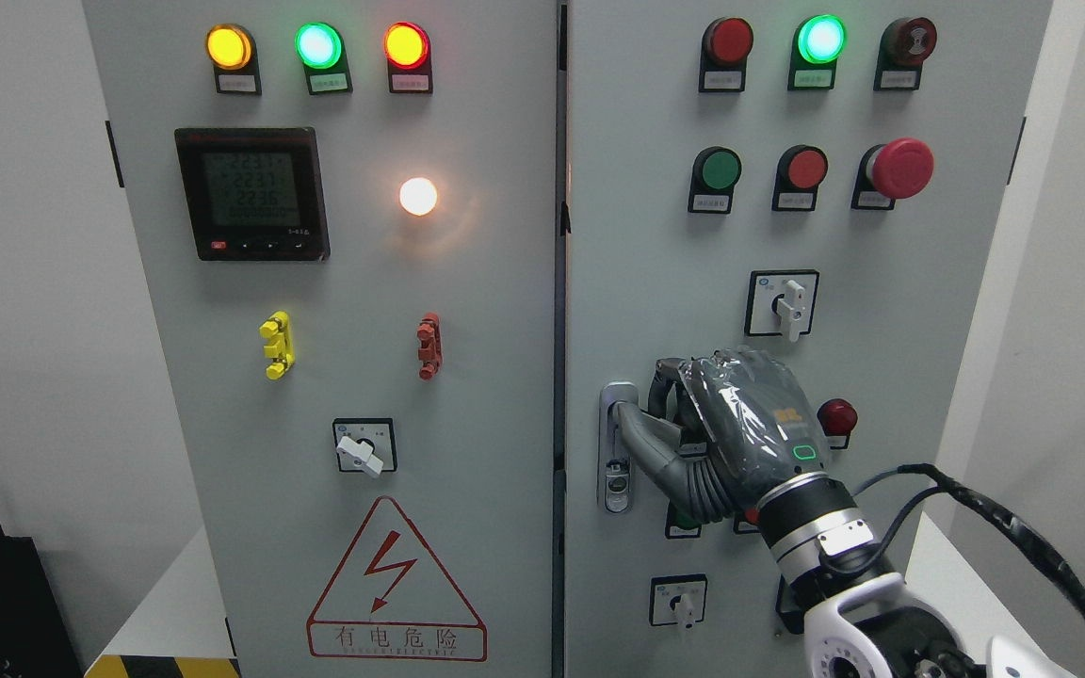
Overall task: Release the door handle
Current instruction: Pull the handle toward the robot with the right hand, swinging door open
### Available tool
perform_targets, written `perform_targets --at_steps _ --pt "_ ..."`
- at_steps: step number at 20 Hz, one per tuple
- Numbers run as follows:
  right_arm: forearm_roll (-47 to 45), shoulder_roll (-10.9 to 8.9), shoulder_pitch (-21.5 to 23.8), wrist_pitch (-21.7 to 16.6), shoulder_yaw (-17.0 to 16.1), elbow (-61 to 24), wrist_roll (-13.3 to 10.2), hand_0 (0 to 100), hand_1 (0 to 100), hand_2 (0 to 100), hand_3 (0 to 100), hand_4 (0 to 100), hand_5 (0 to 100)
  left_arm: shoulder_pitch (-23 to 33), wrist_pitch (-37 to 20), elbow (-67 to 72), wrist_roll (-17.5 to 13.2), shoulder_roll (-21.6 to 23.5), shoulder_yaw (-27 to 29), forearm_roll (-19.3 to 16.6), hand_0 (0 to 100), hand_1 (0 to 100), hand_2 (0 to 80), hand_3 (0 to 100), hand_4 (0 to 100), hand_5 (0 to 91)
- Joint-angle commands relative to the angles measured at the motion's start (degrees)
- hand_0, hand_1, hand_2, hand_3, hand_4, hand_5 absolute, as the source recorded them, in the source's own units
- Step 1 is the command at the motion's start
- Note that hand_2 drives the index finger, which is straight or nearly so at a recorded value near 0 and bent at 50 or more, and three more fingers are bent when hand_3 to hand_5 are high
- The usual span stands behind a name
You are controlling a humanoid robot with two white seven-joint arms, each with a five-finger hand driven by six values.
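Gripping the door handle [620, 443] at its leftward reach, right hand [740, 428] curled with thumb against the lever, release step apparently not yet begun, next calling for fingers uncurling and easing rightward, away from the cabinet door [674, 282].

The right hand [740, 424] reaches up from the lower right, its thumb [641, 438] stretched out, fingers curled.
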Motion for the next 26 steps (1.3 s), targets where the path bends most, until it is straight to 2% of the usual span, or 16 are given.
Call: perform_targets --at_steps 1,8,17,24,26 --pt "0.05 0.08 -0.30 -0.64 -0.16 0.06 -0.98 61 30 60 100 95 99 0.00 -0.01 -1.76 0.04 0.00 -0.02 -0.03 12 39 0.0 0 0 0.0" --pt "0.14 0.08 -0.39 -1.00 -0.25 0.24 -1.24 61 29 56 100 92 98 0.00 -0.01 -1.76 0.04 0.00 -0.02 -0.03 12 39 0.0 0 0 0.0" --pt "0.31 0.08 -1.18 -3.10 -0.43 0.59 -2.82 60 29 50 100 87 97 0.00 -0.01 -1.76 0.04 0.00 -0.02 0.06 12 39 0.0 0 0 0.0" --pt "0.49 1.22 -1.00 -6.71 -0.78 0.50 -5.72 60 29 50 99 85 95 0.00 -0.01 -1.76 0.04 0.00 0.07 0.06 12 39 0.0 0 0 0.0" --pt "0.58 1.31 -0.56 -7.50 -2.53 0.50 -6.16 60 28 50 99 85 95 0.00 -0.01 -1.76 0.04 0.00 -0.02 -0.03 12 39 0.0 0 0 0.0"
